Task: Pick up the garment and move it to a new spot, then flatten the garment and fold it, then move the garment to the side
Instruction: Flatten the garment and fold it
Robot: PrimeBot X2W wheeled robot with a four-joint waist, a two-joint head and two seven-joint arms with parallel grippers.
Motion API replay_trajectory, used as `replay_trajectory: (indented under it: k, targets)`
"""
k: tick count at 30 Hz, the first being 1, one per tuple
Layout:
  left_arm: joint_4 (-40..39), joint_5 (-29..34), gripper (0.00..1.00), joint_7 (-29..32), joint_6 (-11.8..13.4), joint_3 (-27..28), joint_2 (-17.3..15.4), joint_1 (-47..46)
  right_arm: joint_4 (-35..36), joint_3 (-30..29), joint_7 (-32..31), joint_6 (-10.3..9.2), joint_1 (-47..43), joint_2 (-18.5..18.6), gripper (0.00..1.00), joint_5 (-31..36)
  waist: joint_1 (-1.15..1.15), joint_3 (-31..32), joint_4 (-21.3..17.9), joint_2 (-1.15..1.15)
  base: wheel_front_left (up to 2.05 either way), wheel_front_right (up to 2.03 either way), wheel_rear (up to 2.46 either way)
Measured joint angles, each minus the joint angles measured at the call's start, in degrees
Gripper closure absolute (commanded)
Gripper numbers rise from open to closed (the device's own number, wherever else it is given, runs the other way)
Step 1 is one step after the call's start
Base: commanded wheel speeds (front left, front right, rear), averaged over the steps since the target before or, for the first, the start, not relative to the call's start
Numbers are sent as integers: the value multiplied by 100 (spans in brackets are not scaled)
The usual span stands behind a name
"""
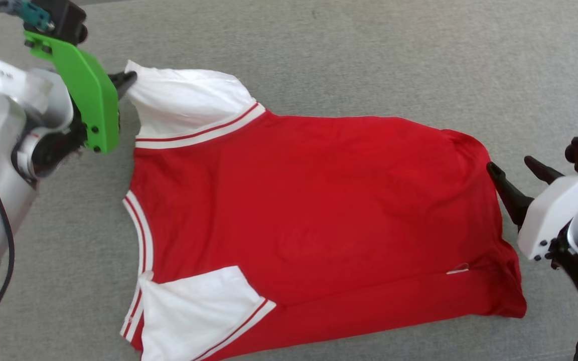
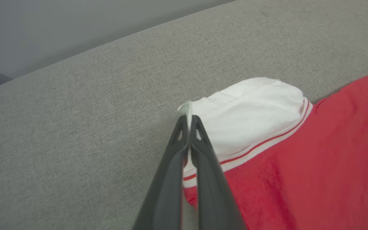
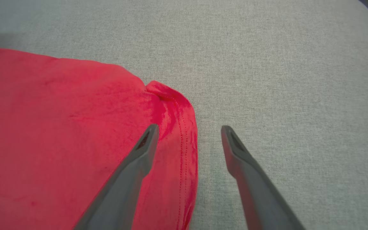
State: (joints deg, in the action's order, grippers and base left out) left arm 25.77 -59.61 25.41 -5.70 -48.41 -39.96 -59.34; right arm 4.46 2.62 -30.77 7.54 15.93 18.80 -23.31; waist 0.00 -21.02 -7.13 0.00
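The garment [image 1: 309,210] lies spread on the grey cloth surface, plain red side up, collar to the left, hem to the right. Its far white sleeve [image 1: 188,100] has red-white striped trim. My left gripper [image 1: 129,79] is shut on that sleeve's outer edge; in the left wrist view the white cloth [image 2: 251,111] is pinched between the closed fingertips of the left gripper [image 2: 188,118]. My right gripper [image 1: 514,165] stands open at the hem's far corner. In the right wrist view the right gripper [image 3: 188,129] straddles the stitched hem edge [image 3: 184,134], one finger over red cloth, the other over bare surface.
The near white sleeve [image 1: 193,311] lies folded onto the body at the lower left. A small white tag [image 1: 457,271] shows near the hem. The grey surface [image 1: 369,55] extends beyond the garment; its back edge [image 2: 107,48] meets a grey wall.
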Motion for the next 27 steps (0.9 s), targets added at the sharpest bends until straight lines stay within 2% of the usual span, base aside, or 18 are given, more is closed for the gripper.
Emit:
replay_trajectory:
  k: [5,13,20,27]
  targets:
    - [-1127,-10,100,-119,393,-2,-272,562,-110,-99,-1096,0,387,74,0,-86,0,84,287,0,0,0,0]
    - [-2481,-65,100,-281,912,16,-584,1194,-528,-53,-2100,0,1051,237,0,-125,0,104,642,0,0,0,0]
    - [-3076,-37,100,-353,1100,8,-656,1326,-1046,279,-2372,0,1482,461,0,-94,0,13,825,0,0,0,0]
    - [-3262,14,100,-370,1150,5,-655,1326,-1472,733,-2447,0,1669,599,0,-32,0,-145,897,0,0,0,0]
